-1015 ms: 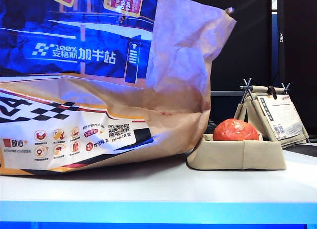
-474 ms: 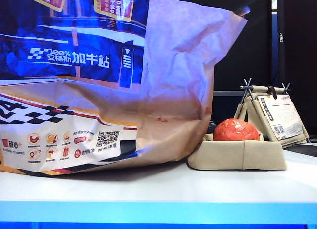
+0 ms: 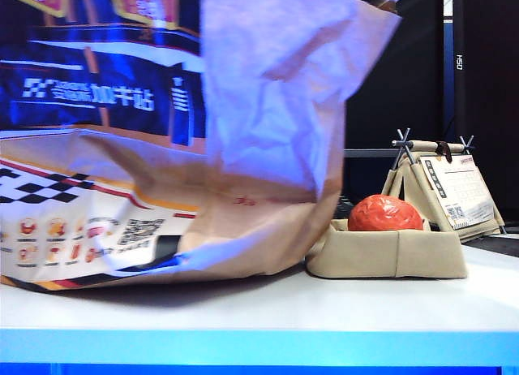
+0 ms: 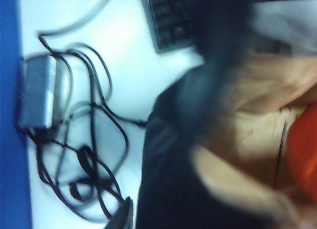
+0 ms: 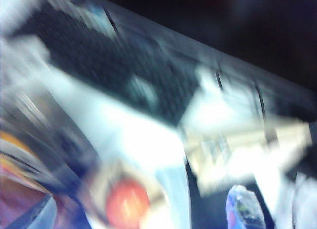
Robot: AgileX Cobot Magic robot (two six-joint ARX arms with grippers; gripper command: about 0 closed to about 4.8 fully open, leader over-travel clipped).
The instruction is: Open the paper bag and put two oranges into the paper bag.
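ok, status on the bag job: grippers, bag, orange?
Left gripper not visible, wrist view blurred. Right gripper barely in frame, wide open. Paper bag stands on the table, one orange in the beige tray beside it. Nothing blocking.

The bag [image 3: 268, 148], crinkled brown kraft with dark blue print, white text and a checkered band, is standing tall on the worktop, filling the exterior view's left. One glossy orange-red orange [image 3: 385, 213] is sitting just beside its lower right corner; the right wrist view is showing it [image 5: 127, 203] blurred.
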